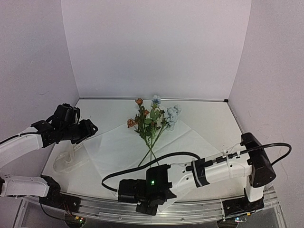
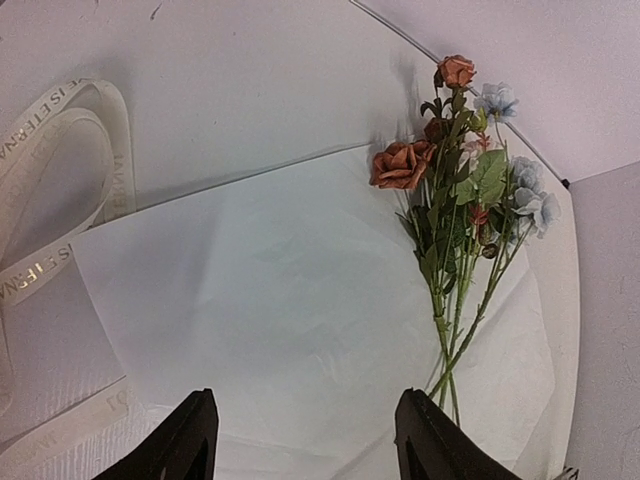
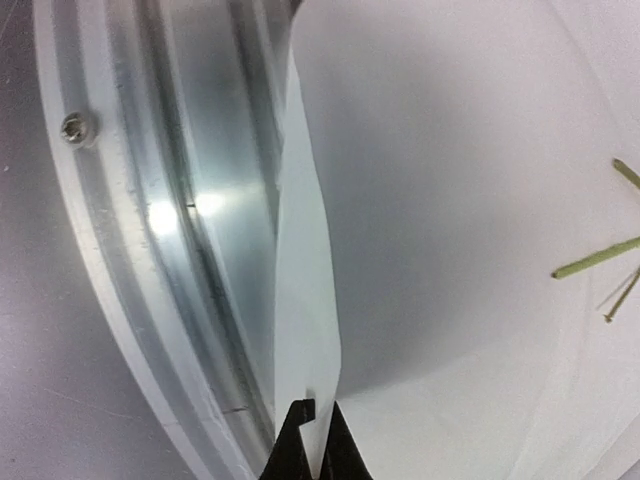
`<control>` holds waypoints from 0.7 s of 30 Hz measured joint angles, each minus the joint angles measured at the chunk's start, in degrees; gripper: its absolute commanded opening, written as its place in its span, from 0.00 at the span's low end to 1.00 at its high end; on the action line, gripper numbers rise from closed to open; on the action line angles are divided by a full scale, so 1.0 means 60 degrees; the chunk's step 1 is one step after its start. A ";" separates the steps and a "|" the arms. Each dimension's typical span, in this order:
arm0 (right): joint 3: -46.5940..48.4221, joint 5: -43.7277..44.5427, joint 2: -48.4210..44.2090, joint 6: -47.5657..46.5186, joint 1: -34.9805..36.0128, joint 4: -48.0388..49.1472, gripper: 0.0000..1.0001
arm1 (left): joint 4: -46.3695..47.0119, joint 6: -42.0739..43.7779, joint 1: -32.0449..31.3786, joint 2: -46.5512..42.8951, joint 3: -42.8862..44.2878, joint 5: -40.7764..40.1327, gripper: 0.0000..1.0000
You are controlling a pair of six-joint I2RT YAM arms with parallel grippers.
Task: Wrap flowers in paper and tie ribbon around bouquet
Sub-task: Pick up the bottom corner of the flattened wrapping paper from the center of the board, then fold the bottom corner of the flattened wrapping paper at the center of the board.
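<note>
Top external view: the flowers [image 1: 154,121] lie on the paper [image 1: 118,147], blooms toward the far edge of the tabletop [image 1: 209,118], stems toward its near edge. The ribbon [image 1: 66,159] loops by the left edge. My right fingers [image 3: 290,455] are pinched shut on the paper's lifted edge above the near-edge metal rail [image 3: 190,250]. My left fingers [image 2: 185,445] are spread apart, empty, above the paper's left side.

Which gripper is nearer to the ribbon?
Left. The left gripper hovers open beside the ribbon; the right gripper is far off, shut on the paper at the near edge.
</note>
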 measured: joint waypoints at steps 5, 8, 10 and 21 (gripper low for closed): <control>0.0498 0.0272 -0.0299 -0.0829 -0.1218 -0.0485 0.00 | 0.0209 -0.0090 0.0000 -0.0060 0.0000 0.0118 0.59; 0.0949 0.0454 -0.0280 -0.1465 -0.2020 -0.0682 0.00 | 0.0300 -0.0163 0.0000 -0.0146 0.0000 0.0193 0.57; 0.1519 0.0641 -0.0106 -0.1951 -0.2530 -0.0913 0.00 | 0.0400 -0.0171 0.0000 -0.0158 0.0000 0.0288 0.55; 0.4616 0.0905 0.2056 -0.3862 -0.4741 -0.1144 0.00 | 0.1328 0.0049 -0.0935 -0.0082 -0.0064 0.0979 0.52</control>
